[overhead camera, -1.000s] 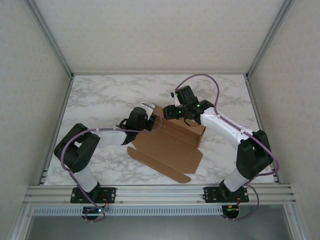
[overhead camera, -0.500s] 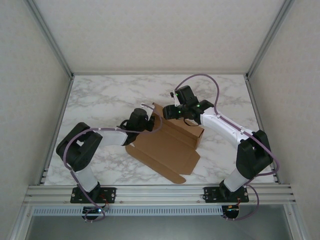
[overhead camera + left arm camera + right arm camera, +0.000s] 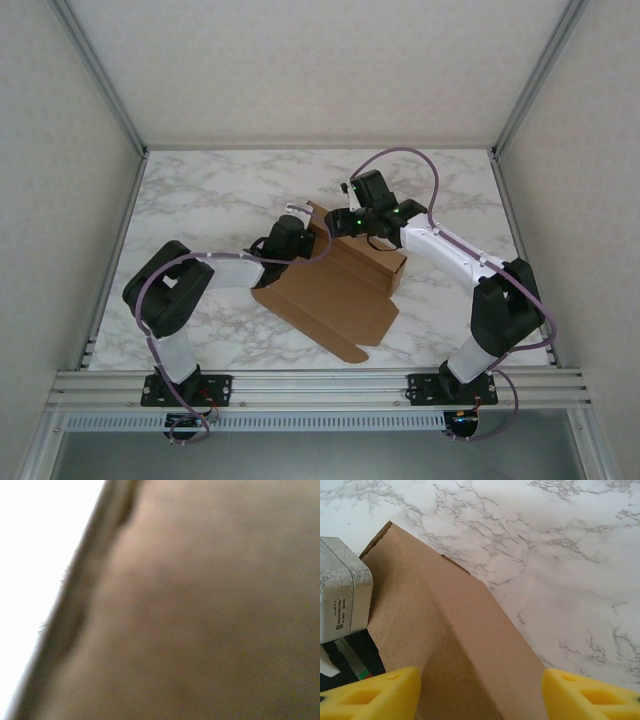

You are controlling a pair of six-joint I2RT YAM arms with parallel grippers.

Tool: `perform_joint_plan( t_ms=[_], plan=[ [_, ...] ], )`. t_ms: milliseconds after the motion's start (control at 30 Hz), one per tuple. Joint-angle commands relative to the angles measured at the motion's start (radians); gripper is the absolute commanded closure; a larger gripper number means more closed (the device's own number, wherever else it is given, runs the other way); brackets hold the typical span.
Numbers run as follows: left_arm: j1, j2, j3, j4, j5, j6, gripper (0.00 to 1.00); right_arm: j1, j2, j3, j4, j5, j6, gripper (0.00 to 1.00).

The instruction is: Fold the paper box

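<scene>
The paper box (image 3: 335, 295) is a brown cardboard sheet lying mid-table, its far strip folded up into a ridge. My left gripper (image 3: 302, 234) presses against the box's upright left end flap. It is shut, and whether cardboard sits between its fingers is hidden. In the left wrist view blurred brown cardboard (image 3: 200, 605) lies right against the lens. My right gripper (image 3: 480, 700) is open, its yellow fingertips (image 3: 370, 695) standing either side of the raised ridge (image 3: 450, 630) without touching it. From above, the right gripper (image 3: 342, 224) hovers over the box's far left corner.
The white marble table (image 3: 200, 200) has free room to the left, right and behind the box. Metal frame posts and pale walls enclose it. A grey block of the left wrist (image 3: 340, 595) sits close beside the right fingers.
The left gripper has shut and the left arm has shifted slightly rightward. The box's near corner has slid slightly left. The right gripper has barely moved.
</scene>
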Motion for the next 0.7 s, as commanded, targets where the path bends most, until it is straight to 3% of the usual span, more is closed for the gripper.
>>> perform_joint_plan(
  t_ms=[0,133,233,367,467,600,667],
  plan=[
    [0.01,-0.025,-0.032,0.01,-0.045,-0.054,0.82,0.014,-0.012,-0.017,-0.059,0.005,0.042,0.31],
    [0.027,-0.099,-0.074,0.057,0.007,-0.082,0.66,-0.002,-0.082,-0.007,-0.067,0.051,0.061,0.25],
    [0.037,-0.144,-0.088,0.069,0.045,-0.094,0.62,-0.012,-0.115,0.022,-0.087,0.041,0.052,0.21],
    [0.044,-0.207,-0.124,0.097,0.103,-0.107,0.58,-0.012,-0.133,0.051,-0.124,0.008,0.025,0.24],
    [0.046,-0.245,-0.14,0.089,0.138,-0.119,0.59,-0.011,-0.143,0.049,-0.135,-0.024,0.008,0.32],
    [0.048,-0.33,-0.199,0.103,0.122,-0.165,0.64,-0.003,-0.142,0.047,-0.128,-0.093,0.0,0.56],
    [0.051,-0.374,-0.219,0.101,0.094,-0.181,0.67,0.015,-0.122,0.061,-0.129,-0.113,-0.004,0.59]
  ],
)
